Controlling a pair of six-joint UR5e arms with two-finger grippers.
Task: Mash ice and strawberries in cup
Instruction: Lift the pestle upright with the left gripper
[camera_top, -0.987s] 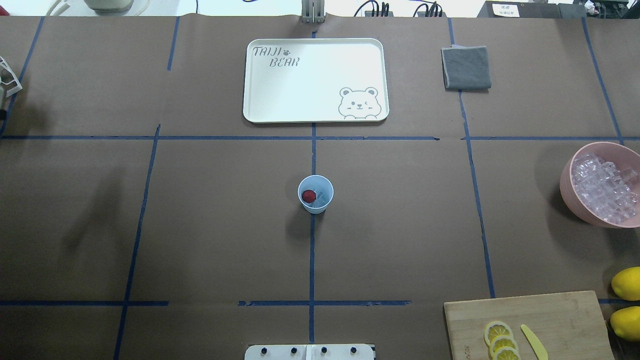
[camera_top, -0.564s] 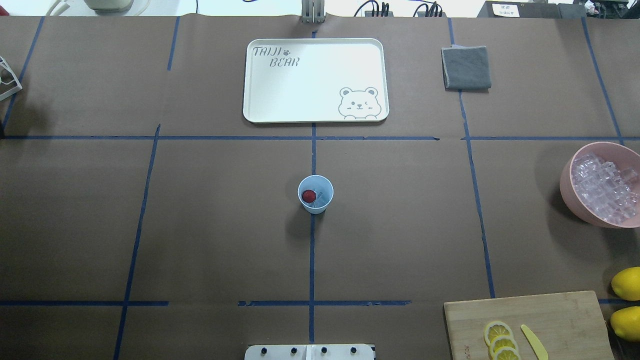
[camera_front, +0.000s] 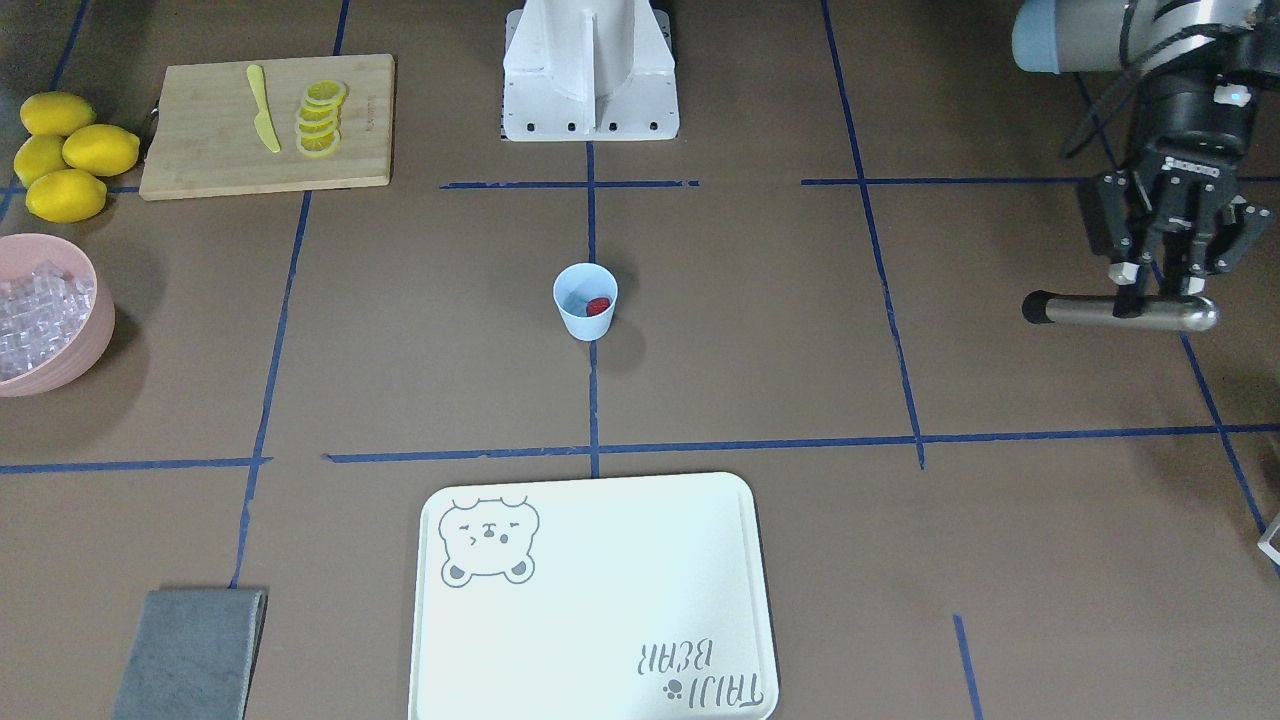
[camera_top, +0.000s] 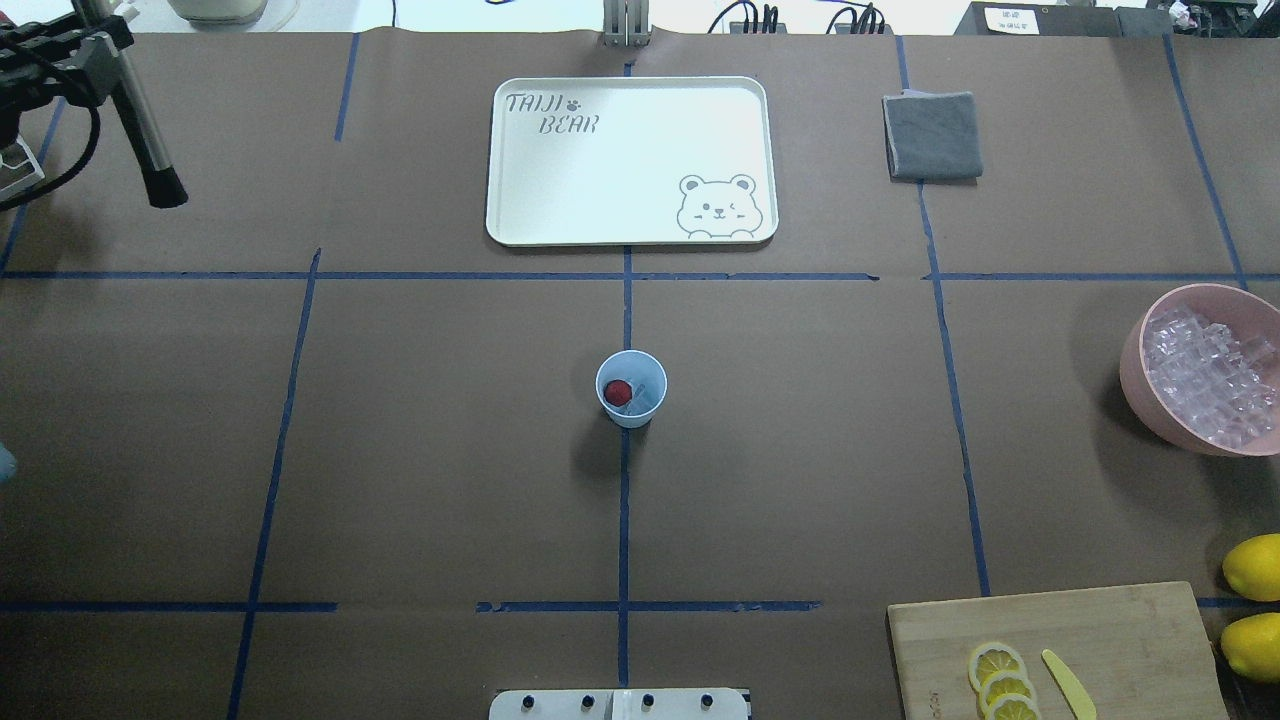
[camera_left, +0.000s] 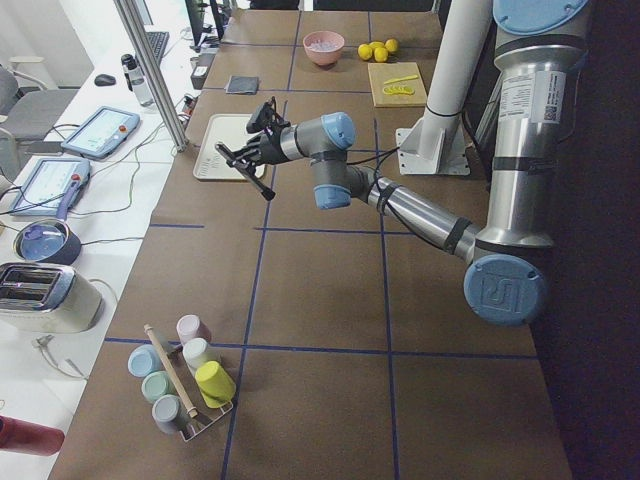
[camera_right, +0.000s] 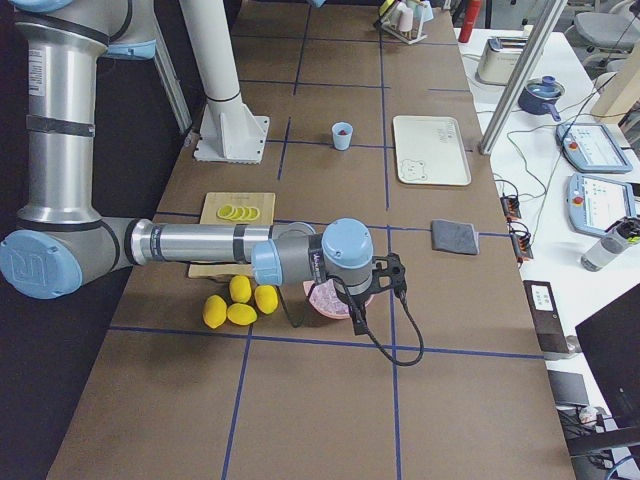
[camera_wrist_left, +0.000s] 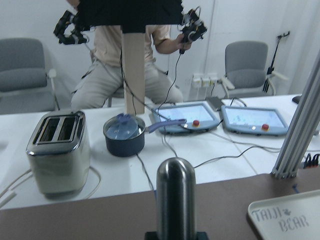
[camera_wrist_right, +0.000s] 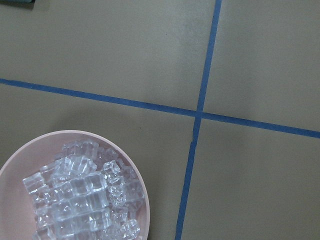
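The pale blue cup stands upright at the table's middle; it also shows in the front view. A red strawberry lies inside it next to clear ice. My left gripper is at the far left, well away from the cup, shut on a metal muddler with a black tip. In the front view the left gripper holds the muddler level above the table. My right gripper hovers over the pink bowl; it is open.
A pink bowl full of ice cubes sits at the right edge. A white tray and a grey cloth lie at the back. A cutting board with lemon slices, a yellow knife and whole lemons is near right.
My left gripper with the muddler has come into the overhead view at the far left corner. The cup and its contents have not moved.
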